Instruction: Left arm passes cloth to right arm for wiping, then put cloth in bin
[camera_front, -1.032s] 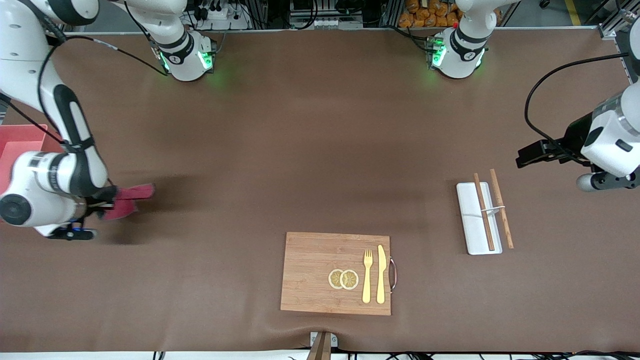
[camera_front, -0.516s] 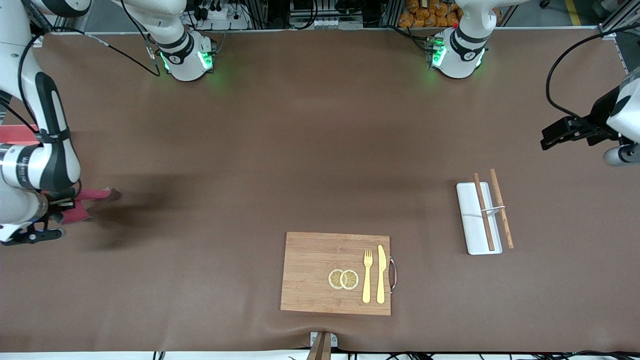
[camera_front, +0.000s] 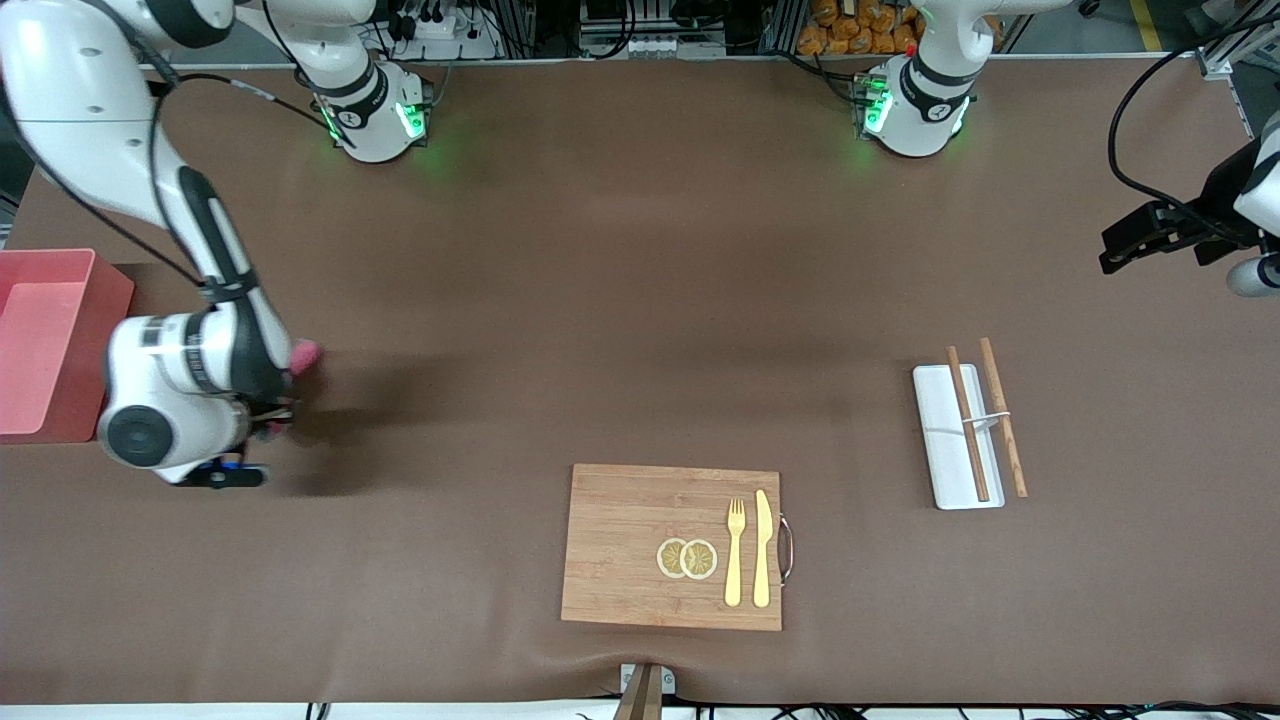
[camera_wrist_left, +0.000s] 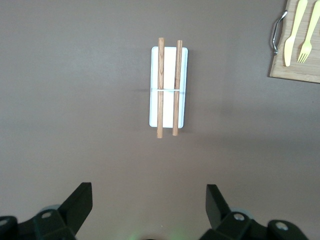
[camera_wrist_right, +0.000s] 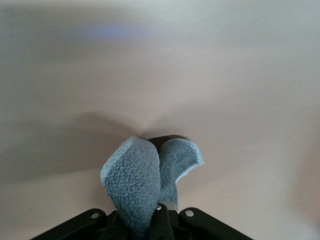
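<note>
My right gripper (camera_front: 272, 408) is shut on the cloth (camera_front: 305, 353), low over the table beside the pink bin (camera_front: 50, 262). In the front view only a small pink tip of the cloth shows past the wrist. In the right wrist view the cloth (camera_wrist_right: 142, 182) looks grey-blue and fuzzy, folded in two lobes and pinched in my right gripper (camera_wrist_right: 160, 216). My left gripper (camera_front: 1135, 240) is open and empty, up in the air at the left arm's end of the table. In the left wrist view my left gripper (camera_wrist_left: 149, 202) has its jaws wide apart.
A white tray (camera_front: 945, 470) with wooden chopsticks (camera_front: 968, 420) lies toward the left arm's end and shows in the left wrist view (camera_wrist_left: 181, 55). A wooden board (camera_front: 620, 550) with lemon slices, fork and knife lies near the front edge.
My right arm swung with the cloth toward the bin's end of the table, then back toward the middle. The cloth is now mostly hidden under the wrist. My left arm drew away upward.
</note>
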